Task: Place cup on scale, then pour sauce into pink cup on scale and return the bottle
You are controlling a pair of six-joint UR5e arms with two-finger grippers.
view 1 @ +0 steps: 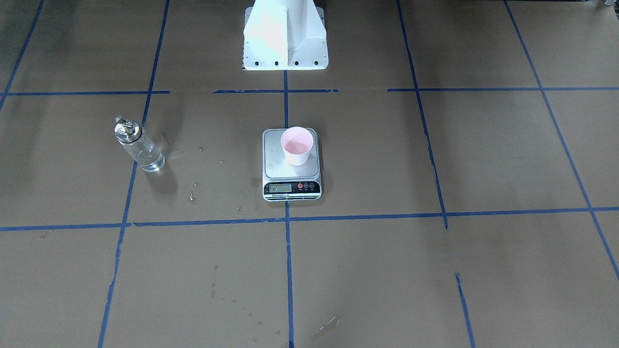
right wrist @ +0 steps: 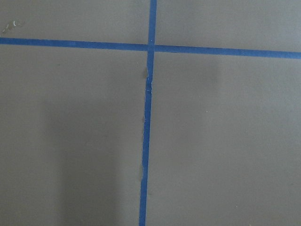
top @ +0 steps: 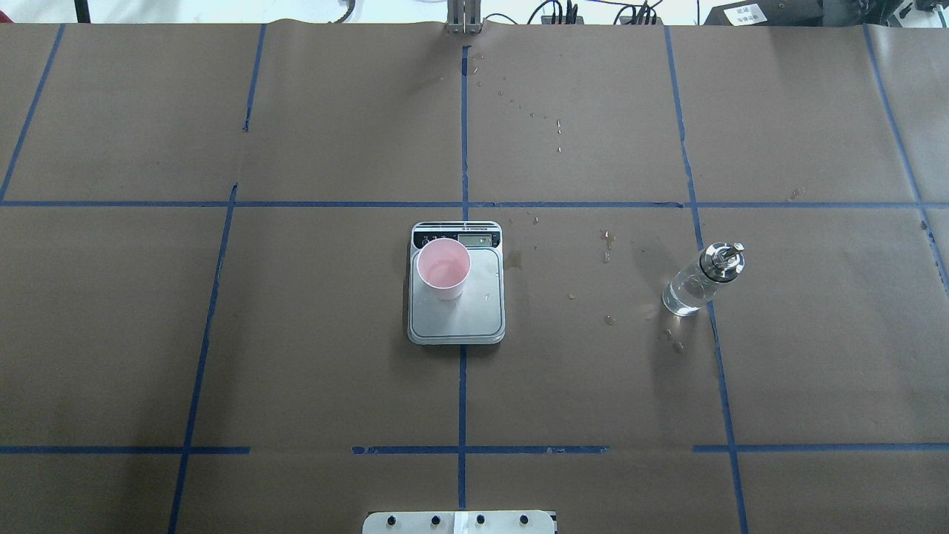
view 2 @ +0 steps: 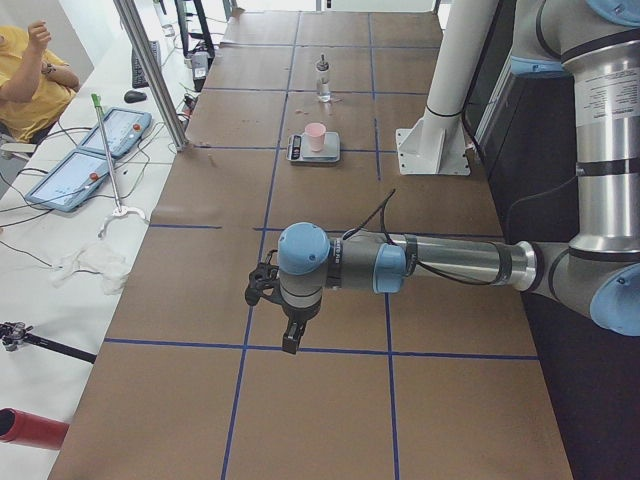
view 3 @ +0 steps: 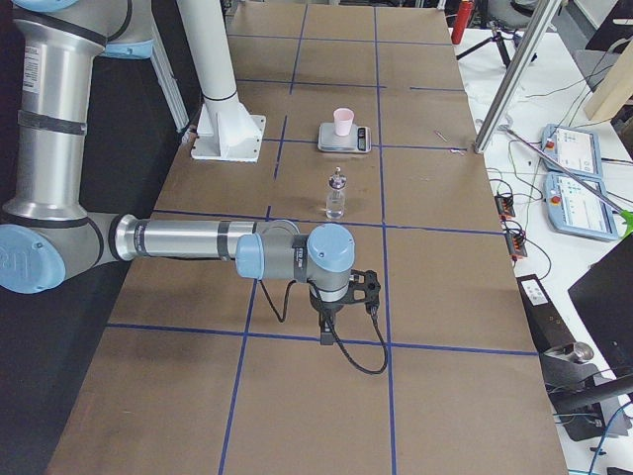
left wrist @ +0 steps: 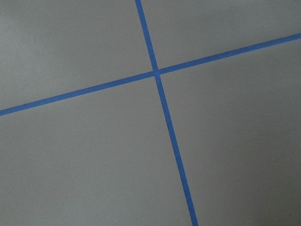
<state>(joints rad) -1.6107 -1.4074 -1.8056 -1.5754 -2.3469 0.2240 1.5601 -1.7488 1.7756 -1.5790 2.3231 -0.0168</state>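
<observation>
**Cup** [view 1: 297, 145]: upright on the scale [top: 474, 317], off-centre toward the display strip. Whether it holds anything cannot be told.

**Bottle** [view 1: 140, 147]: upright on the desk [top: 296, 334], well apart from the scale on the robot's right. It is part-filled with clear sauce [view 1: 151, 160].

**Left gripper** [view 2: 289, 345], **right gripper** [view 3: 325, 336]: both hang over bare desk far from the things. Open or closed cannot be told.

**Handling, if the pour remains:** the right arm is likely best placed. Grasp the glass body below the metal collar, bring the spout over the cup's mouth and tilt slowly, since the light cup could tip.

**Surface:** brown paper with a blue tape grid [left wrist: 157, 73]. Droplets [top: 608, 320] lie between scale and bottle.

**Room:** white pedestal [view 1: 285, 34]; a side bench with pendants [view 2: 75, 180]; a seated operator in yellow [view 2: 30, 75].
</observation>
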